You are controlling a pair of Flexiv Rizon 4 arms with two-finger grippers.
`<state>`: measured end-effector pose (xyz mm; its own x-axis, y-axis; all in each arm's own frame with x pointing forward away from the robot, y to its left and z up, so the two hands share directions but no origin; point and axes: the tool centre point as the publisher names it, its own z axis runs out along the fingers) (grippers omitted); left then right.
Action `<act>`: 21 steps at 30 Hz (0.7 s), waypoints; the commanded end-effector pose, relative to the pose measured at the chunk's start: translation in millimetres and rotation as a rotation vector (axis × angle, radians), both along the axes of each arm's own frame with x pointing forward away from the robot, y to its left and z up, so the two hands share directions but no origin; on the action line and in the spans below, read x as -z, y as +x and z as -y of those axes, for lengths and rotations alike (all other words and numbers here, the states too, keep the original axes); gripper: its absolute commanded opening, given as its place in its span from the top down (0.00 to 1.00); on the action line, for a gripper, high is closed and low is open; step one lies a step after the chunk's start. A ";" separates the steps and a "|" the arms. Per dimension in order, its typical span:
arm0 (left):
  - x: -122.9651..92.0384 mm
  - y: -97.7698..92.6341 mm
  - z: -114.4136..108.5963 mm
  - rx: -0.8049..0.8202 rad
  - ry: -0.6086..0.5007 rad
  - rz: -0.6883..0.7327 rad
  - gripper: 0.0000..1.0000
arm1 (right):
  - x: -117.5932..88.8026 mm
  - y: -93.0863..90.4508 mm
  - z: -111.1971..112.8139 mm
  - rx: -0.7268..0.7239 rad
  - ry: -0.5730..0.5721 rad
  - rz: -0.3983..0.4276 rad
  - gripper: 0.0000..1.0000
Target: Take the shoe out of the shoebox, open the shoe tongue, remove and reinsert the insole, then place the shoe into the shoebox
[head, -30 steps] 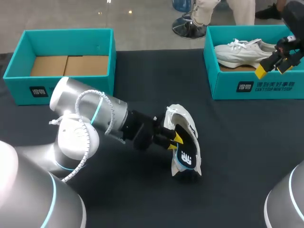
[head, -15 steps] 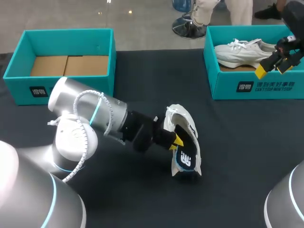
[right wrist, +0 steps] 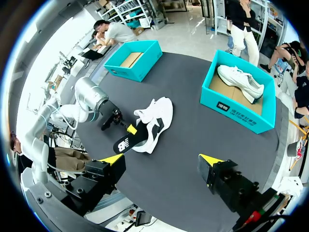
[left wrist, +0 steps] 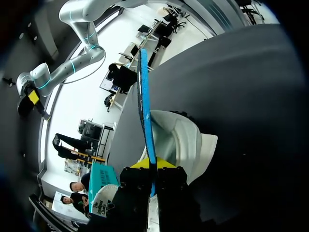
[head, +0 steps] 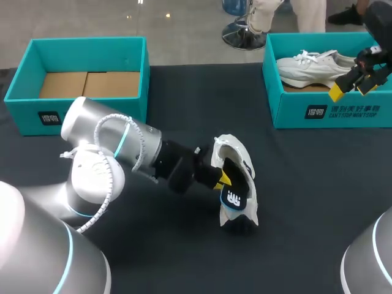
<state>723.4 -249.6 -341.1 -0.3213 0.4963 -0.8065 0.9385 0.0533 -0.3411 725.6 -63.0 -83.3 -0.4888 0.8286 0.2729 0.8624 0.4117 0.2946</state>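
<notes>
Pinching the thin black-and-blue foam insole (left wrist: 145,106), our left gripper (left wrist: 153,165) is clamped on its near end; we judge it light and floppy. Our right gripper (right wrist: 161,159) stands with fingers apart.

We see bright, even overhead light on the matte black worktop (head: 318,184). The white fabric sneaker (head: 239,153) reads bright against it, shadows are faint, and the glossy silver arm shell (head: 92,122) carries a pale sheen.

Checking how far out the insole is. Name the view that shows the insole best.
Right wrist view: the insole shows its dark printed face, sticking out of the shoe. Head view shows it partly hidden by the left gripper. Left wrist view shows only its blue edge, pinched.
</notes>
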 end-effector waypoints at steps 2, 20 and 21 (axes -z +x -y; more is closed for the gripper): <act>7.3 9.5 4.0 -0.005 0.010 -0.001 1.00 | -0.5 2.9 -0.9 -0.001 -0.002 -0.006 0.00; -6.5 -6.6 0.5 0.017 -0.018 0.008 0.61 | -0.5 2.9 -0.9 -0.001 -0.002 -0.006 0.00; -6.9 -7.7 0.7 0.018 -0.019 0.007 0.62 | -0.5 2.9 -0.9 -0.001 -0.002 -0.006 0.00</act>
